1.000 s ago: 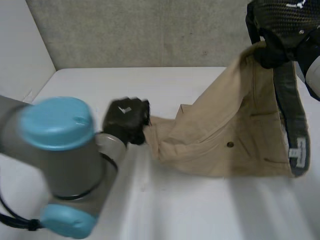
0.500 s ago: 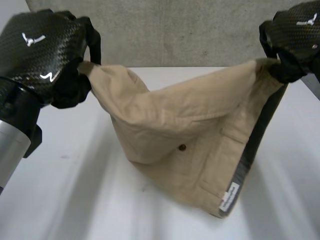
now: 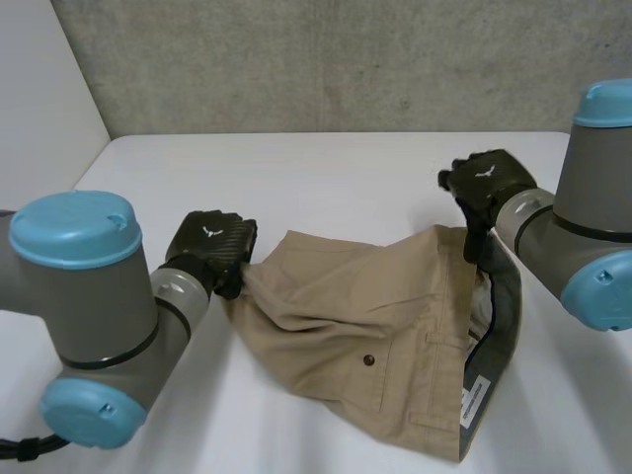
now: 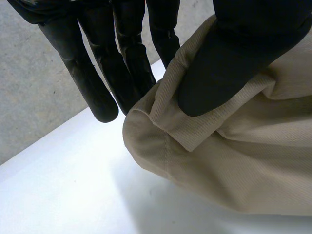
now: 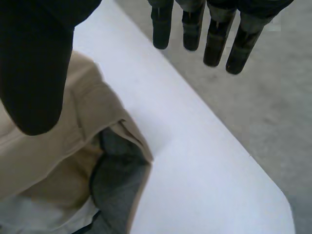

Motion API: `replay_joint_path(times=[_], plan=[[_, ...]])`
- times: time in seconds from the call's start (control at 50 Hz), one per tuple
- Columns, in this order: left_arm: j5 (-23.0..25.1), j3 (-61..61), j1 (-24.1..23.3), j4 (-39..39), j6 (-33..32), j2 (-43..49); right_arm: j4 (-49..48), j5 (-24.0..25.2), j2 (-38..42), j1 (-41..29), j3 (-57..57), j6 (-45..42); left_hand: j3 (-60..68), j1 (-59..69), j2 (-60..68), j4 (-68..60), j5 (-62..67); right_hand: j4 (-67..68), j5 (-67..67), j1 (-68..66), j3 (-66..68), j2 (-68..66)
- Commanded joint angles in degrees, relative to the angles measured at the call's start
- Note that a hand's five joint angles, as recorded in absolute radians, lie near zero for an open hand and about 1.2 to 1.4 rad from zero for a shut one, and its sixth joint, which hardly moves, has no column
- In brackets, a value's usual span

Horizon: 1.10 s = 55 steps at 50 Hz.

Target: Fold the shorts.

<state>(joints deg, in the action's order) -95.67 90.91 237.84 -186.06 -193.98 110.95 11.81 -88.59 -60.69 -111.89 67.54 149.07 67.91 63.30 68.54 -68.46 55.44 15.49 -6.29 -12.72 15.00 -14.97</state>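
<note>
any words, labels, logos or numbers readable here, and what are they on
No text can be read as words.
The white label inside the waistband of the shorts: its print is too small to read.
Back of the left hand: a small white mark, no letters.
Back of the right hand: the same kind of mark, no letters.

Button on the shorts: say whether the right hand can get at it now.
Probably yes. The button faces up, uncovered, on the shorts; the right hand is open at the waistband corner, with only cloth between them.
</note>
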Motion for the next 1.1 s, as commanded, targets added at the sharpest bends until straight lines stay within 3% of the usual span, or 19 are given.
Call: replay_joint_path(times=[0.02,0.16,0.26,0.38,0.56,0.86,0.98,1.0,1.1], plan=[[-0.1,-0.4,0.1,0.2,0.1,0.1,-2.2,-1.9,-10.5,0.6,9.6,10.0,12.1,16.7,11.5,-11.5,14.6,-5.2,6.0,2.5,-4.8,4.7],[0.0,1.3,0.0,0.3,0.0,-2.1,-2.1,3.3,-13.3,0.7,19.7,11.4,12.1,16.7,11.5,-11.5,14.6,9.9,-9.1,-12.6,10.4,-10.4],[0.0,1.7,0.0,0.3,0.0,-2.4,-2.8,4.6,-13.4,0.1,24.2,11.6,12.1,16.7,11.5,-11.5,14.6,11.9,-11.1,-14.7,12.4,-12.4],[0.1,1.8,0.0,0.3,0.1,-2.4,-12.7,4.3,-11.2,-1.5,29.2,15.2,12.1,16.7,11.5,-11.5,14.6,12.3,-11.5,-15.0,12.7,-12.8],[0.1,1.9,0.2,0.1,0.1,-2.2,-23.8,3.7,-4.3,-2.4,29.0,15.0,12.1,16.7,11.5,-11.5,14.6,12.1,-11.3,-14.9,12.6,-12.6],[0.1,1.9,0.7,-0.1,0.1,-2.3,-25.5,3.9,2.5,-5.6,24.6,15.8,12.1,16.7,11.5,-11.5,14.6,20.3,-19.5,-23.1,20.8,-20.8],[0.1,1.8,1.0,-0.1,0.1,-2.3,-26.6,3.9,2.9,-6.1,23.4,17.6,12.1,16.7,11.5,-11.5,14.6,44.3,-43.5,-47.1,44.8,-44.8],[0.1,1.8,1.1,-0.1,0.1,-2.3,-26.8,3.9,2.8,-6.1,23.1,18.9,12.1,16.7,11.5,-11.5,14.6,61.7,-60.9,-64.5,62.2,-62.2],[0.0,1.4,1.5,0.3,0.0,-3.5,-25.9,3.6,-0.3,-5.4,20.9,20.4,12.1,16.7,11.5,-11.5,14.6,64.5,-63.7,-67.3,65.0,-65.0]])
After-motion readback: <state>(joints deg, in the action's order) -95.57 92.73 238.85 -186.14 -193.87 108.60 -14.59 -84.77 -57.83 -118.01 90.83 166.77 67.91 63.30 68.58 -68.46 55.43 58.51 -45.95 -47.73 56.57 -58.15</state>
